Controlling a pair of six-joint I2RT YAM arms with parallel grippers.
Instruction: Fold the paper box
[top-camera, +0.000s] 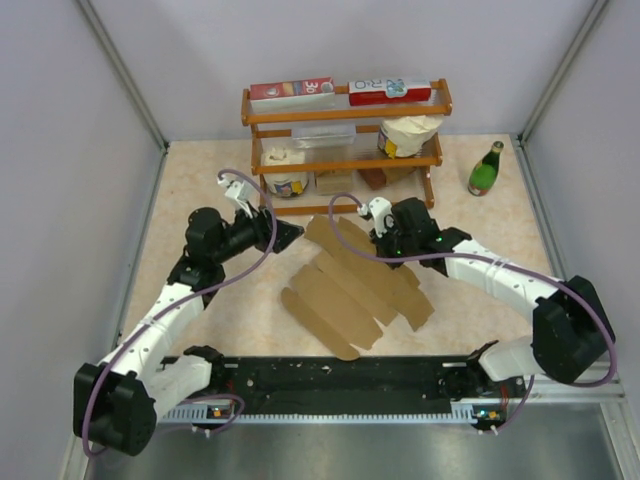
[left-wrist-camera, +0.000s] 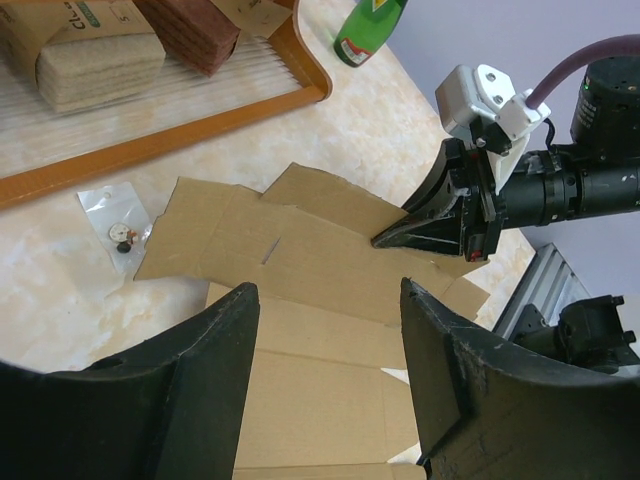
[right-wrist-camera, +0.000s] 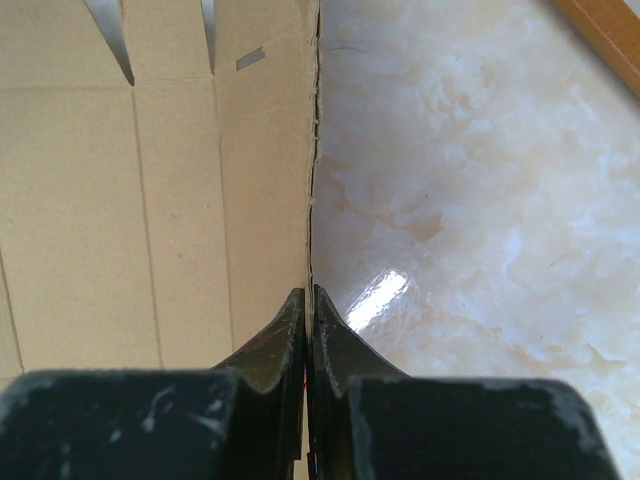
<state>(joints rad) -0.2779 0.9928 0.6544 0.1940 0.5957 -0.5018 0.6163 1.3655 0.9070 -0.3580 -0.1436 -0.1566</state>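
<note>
The paper box (top-camera: 345, 295) is mid-table, its far edge held up — no fold made yet. At its 11 o'clock the left gripper (left-wrist-camera: 328, 288) hovers, jaws apart; at 1 o'clock the right gripper (right-wrist-camera: 308, 292), fingers together, holds up its edge — next, likely, folding a flap.

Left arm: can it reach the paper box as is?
Probably yes. The left claw hangs open well above the unfolded paper box, with nothing between them. The right claw, shut, holds up only its far edge.
</note>
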